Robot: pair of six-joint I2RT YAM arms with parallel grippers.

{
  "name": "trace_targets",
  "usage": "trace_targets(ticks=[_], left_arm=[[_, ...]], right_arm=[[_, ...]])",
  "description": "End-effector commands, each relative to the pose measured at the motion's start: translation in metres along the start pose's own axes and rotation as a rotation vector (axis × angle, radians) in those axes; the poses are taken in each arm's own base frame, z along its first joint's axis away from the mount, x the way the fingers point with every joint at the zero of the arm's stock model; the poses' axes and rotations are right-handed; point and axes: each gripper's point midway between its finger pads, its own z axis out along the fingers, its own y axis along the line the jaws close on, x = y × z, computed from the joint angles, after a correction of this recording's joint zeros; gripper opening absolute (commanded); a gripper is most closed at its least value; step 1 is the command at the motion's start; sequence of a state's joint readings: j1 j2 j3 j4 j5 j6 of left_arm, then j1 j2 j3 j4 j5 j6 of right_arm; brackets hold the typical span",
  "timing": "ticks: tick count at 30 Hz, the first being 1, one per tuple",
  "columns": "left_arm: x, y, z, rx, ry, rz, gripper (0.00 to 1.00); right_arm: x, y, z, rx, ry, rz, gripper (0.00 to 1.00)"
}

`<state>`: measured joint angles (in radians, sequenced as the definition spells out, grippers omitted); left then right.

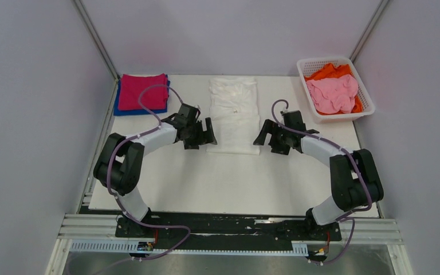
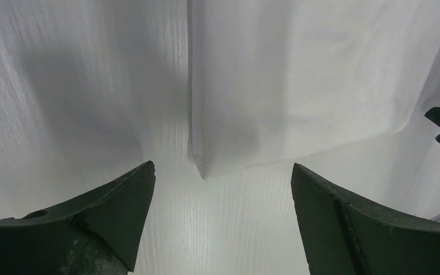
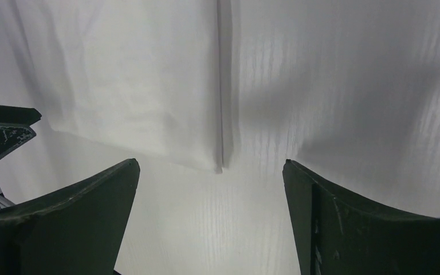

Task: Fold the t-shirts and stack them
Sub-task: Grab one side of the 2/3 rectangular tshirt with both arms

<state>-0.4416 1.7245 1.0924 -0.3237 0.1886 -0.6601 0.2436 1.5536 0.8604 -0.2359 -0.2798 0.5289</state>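
A white t-shirt (image 1: 233, 113) lies folded into a long strip at the middle of the table, its near end between the two grippers. My left gripper (image 1: 211, 133) stands open just left of that end, my right gripper (image 1: 262, 133) open just right of it. In the left wrist view the open left gripper (image 2: 222, 166) faces the shirt's near corner (image 2: 199, 163), nothing between the fingers. The right wrist view shows the right gripper (image 3: 209, 162) open before the other corner (image 3: 220, 167). A folded magenta tee (image 1: 143, 90) lies on a blue one (image 1: 127, 110) at the back left.
A white lattice basket (image 1: 366, 100) at the back right holds a crumpled pink tee (image 1: 332, 93) over an orange one (image 1: 327, 71). The white table (image 1: 223, 183) stretches bare toward the arm bases. Grey walls close in the left, back and right sides.
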Motion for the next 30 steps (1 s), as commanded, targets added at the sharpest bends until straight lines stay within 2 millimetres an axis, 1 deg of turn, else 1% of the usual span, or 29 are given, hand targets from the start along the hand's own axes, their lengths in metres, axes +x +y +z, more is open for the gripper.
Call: trace_targets(ticks=[1,4,8,9,10,13,14,15,16,18,19,23,25,27,30], left_arm=[[0.008,0.002,0.0,0.012,-0.023,-0.031,0.92],[0.02,0.011,0.01,-0.005,0.005,-0.052,0.86],[0.03,0.018,0.022,-0.018,0.034,-0.073,0.8],[0.03,0.018,0.024,-0.019,0.035,-0.078,0.79],[0.033,0.021,0.028,-0.025,0.046,-0.081,0.76],[0.036,0.02,0.031,-0.019,0.065,-0.078,0.69],[0.038,0.02,0.032,-0.016,0.073,-0.078,0.64],[0.041,0.022,0.032,-0.019,0.079,-0.078,0.61],[0.042,0.022,0.032,-0.02,0.08,-0.078,0.57],[0.048,0.025,0.031,-0.03,0.089,-0.075,0.51],[0.053,0.029,0.03,-0.047,0.094,-0.071,0.5],[0.066,0.041,0.031,-0.115,0.11,-0.06,0.47],[0.071,0.045,0.033,-0.129,0.12,-0.06,0.44],[0.073,0.048,0.037,-0.143,0.126,-0.06,0.42],[0.074,0.047,0.04,-0.138,0.138,-0.063,0.38]], right_arm=[[0.014,0.013,0.001,-0.076,0.026,0.049,0.94],[0.02,0.012,0.005,-0.069,0.038,0.056,0.91],[0.024,0.01,0.009,-0.059,0.046,0.067,0.85],[0.026,0.009,0.011,-0.054,0.05,0.067,0.81],[0.027,0.007,0.012,-0.048,0.054,0.069,0.77],[0.032,0.003,0.016,-0.033,0.07,0.086,0.7],[0.033,0.001,0.017,-0.028,0.073,0.093,0.68],[0.035,0.0,0.018,-0.027,0.079,0.097,0.64],[0.037,0.0,0.018,-0.027,0.086,0.1,0.61],[0.041,-0.002,0.02,-0.024,0.099,0.104,0.57],[0.044,-0.002,0.02,-0.023,0.105,0.106,0.55],[0.051,-0.009,0.023,0.001,0.12,0.112,0.51],[0.052,-0.011,0.025,0.008,0.126,0.114,0.5],[0.053,-0.011,0.028,0.008,0.131,0.115,0.49],[0.055,-0.01,0.032,0.008,0.141,0.118,0.47]])
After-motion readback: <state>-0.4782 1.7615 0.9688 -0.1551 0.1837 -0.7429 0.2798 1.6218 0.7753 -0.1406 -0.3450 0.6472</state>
